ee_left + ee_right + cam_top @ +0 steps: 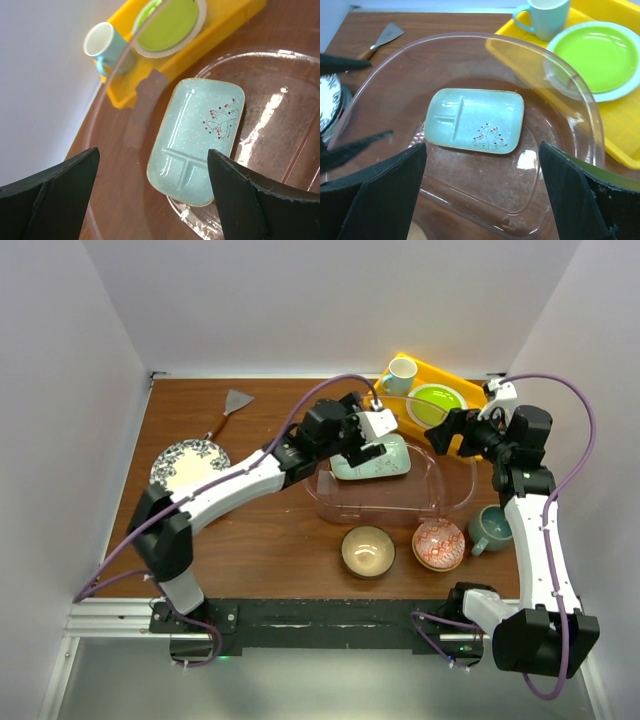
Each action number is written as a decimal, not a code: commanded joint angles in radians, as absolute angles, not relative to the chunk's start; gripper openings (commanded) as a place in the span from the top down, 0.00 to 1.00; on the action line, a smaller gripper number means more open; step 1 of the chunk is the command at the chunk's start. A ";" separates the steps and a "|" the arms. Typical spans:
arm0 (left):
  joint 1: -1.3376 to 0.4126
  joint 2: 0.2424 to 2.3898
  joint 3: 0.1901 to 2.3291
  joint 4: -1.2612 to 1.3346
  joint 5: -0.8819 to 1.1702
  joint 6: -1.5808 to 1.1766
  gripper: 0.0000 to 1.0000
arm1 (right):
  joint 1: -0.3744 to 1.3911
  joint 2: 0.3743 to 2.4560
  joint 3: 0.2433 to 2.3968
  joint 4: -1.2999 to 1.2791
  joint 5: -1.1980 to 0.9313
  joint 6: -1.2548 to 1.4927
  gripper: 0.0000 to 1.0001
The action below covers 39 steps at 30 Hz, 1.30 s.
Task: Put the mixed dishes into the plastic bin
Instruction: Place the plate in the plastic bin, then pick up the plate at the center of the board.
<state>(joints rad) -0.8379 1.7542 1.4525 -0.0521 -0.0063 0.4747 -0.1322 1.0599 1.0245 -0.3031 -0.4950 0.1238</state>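
Nearest the arm bases, three dishes sit on the table just outside the near wall of the plastic bin (385, 510): the tan bowl (368, 550) toward the middle, the red-patterned bowl (438, 544) just beside it on the right, and the grey-teal mug (490, 528) further right, close to the right arm. All three lie on the base side of the right gripper (482, 147), so I judge that arm is the nearer one and would have to draw back toward itself to reach them. That claw hovers over the bin's right end, fingers spread wide, holding nothing.

Inside the bin the pale teal plate with red fruit marks (475, 120) lies flat on the floor, its long axis running left to right. The left gripper (152, 155) hangs above it, also wide and empty.

Well apart to the left lies the blue floral plate (190, 465), nearer the left arm, with bare table around it and a spatula (232, 405) beyond.

Farthest back, the yellow tray (455, 375) with the lime-green plate (436, 405) and light-blue mug (400, 375) sits just beside the bin's far right rim, so the freer approach looks to be from the near and left sides
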 commanded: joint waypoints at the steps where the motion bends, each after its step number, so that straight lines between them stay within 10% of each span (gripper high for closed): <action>1: -0.827 1.599 1.393 0.018 -0.060 0.379 0.04 | -0.140 1.035 1.025 -0.293 -0.662 0.014 0.02; 21: -0.592 0.973 0.925 -0.067 -0.124 -0.121 0.00 | -0.138 1.069 0.999 -0.339 -1.091 -0.173 0.02; 39: 0.136 0.933 0.721 -0.048 0.299 -0.376 0.00 | -0.138 1.066 1.002 -0.353 -1.109 -0.184 0.02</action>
